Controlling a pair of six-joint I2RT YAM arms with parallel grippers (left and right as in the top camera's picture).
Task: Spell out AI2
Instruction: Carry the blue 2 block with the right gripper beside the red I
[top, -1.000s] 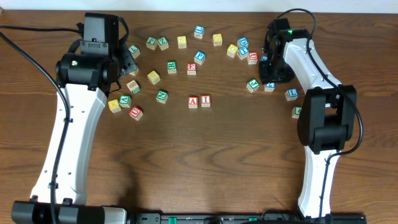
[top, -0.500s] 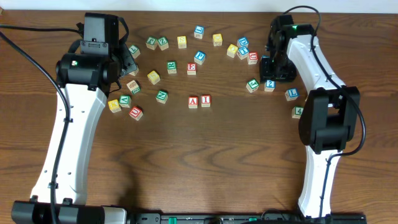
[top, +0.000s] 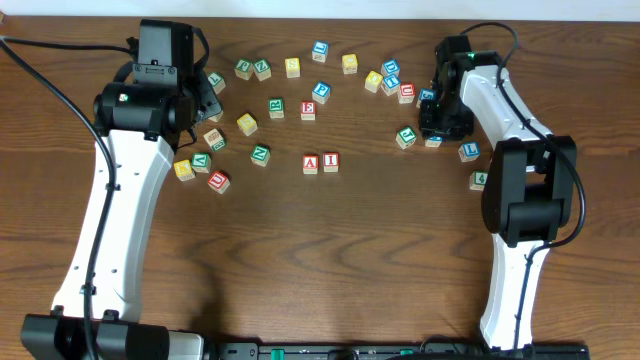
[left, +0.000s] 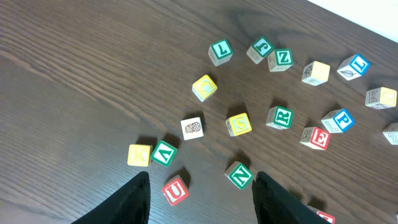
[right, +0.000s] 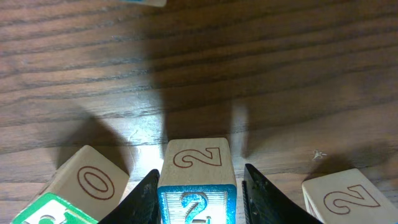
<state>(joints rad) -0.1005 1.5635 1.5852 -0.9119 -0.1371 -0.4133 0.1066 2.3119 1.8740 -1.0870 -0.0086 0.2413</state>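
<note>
Right gripper (right: 198, 199) straddles the blue 2 block (right: 197, 162), fingers apart on either side, not clearly clamped. Risk — one finger sits just beside the O block (right: 93, 180) and opening could nudge it. The 2 lies well right of the A (top: 311, 163) and I (top: 331, 161) pair. Left gripper (left: 202, 202) hangs spread, empty.

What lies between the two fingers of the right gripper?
The blue 2 block stands there on the table, a finger on each side; the right wrist view shows it.
</note>
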